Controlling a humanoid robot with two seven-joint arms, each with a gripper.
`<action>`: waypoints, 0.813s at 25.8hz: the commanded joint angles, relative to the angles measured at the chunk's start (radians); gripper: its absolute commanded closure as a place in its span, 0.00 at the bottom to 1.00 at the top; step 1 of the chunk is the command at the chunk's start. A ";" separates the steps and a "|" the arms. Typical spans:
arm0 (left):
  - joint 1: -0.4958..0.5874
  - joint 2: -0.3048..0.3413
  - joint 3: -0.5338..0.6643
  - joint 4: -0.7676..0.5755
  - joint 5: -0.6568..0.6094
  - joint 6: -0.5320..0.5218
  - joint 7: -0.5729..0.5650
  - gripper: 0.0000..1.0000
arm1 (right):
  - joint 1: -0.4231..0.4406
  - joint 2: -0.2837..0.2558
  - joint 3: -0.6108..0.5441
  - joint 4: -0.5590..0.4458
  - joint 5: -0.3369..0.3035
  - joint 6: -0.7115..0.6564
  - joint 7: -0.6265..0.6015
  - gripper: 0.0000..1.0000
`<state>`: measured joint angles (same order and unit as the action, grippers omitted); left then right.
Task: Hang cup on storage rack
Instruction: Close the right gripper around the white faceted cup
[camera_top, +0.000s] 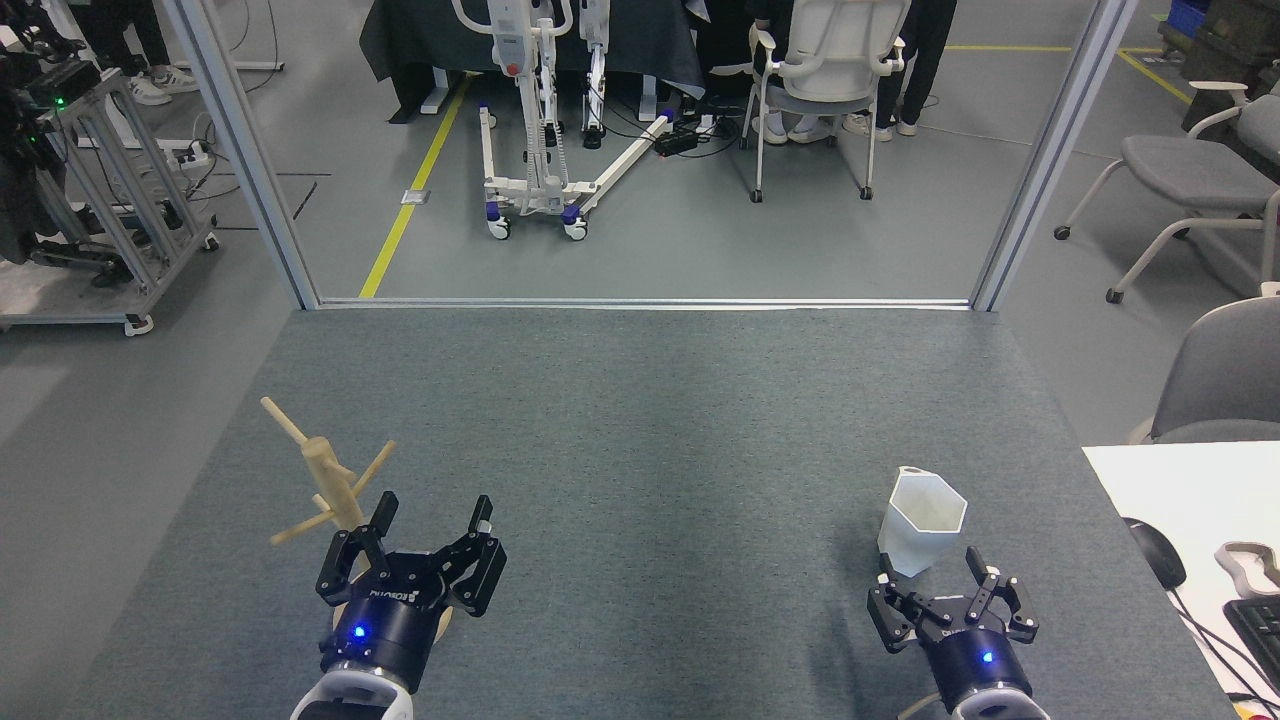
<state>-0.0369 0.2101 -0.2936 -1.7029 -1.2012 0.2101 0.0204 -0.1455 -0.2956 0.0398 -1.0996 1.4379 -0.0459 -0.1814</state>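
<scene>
The white faceted cup (922, 523) stands upright on the grey table at the right, its rim open to the top. Just below it my right gripper (931, 572) is open, its fingertips reaching the cup's base at either side without closing on it. The storage rack (327, 478), a light-wood post with slanted pegs, stands at the left; its round base is mostly hidden behind my left arm. My left gripper (433, 515) is open just right of the post, with nothing between its fingers.
The grey felt table (640, 430) ends at a metal frame (640, 302) at the back. A white desk (1190, 500) with a mouse and keyboard borders the right side. Chairs, a wheeled stand and carts stand on the floor beyond.
</scene>
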 joint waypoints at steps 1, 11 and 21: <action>0.005 -0.003 0.001 -0.017 0.005 0.000 0.001 0.00 | -0.031 0.000 -0.001 0.032 -0.031 -0.017 0.000 0.00; 0.025 0.002 0.001 -0.026 0.000 0.002 0.055 0.00 | -0.143 -0.019 0.002 0.153 -0.034 -0.017 0.000 0.00; 0.025 0.003 -0.001 -0.024 0.002 0.002 0.056 0.00 | -0.210 -0.014 0.028 0.237 -0.034 -0.017 0.000 0.00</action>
<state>-0.0123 0.2132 -0.2937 -1.7273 -1.1998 0.2119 0.0757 -0.3340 -0.3126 0.0602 -0.8884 1.4036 -0.0641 -0.1802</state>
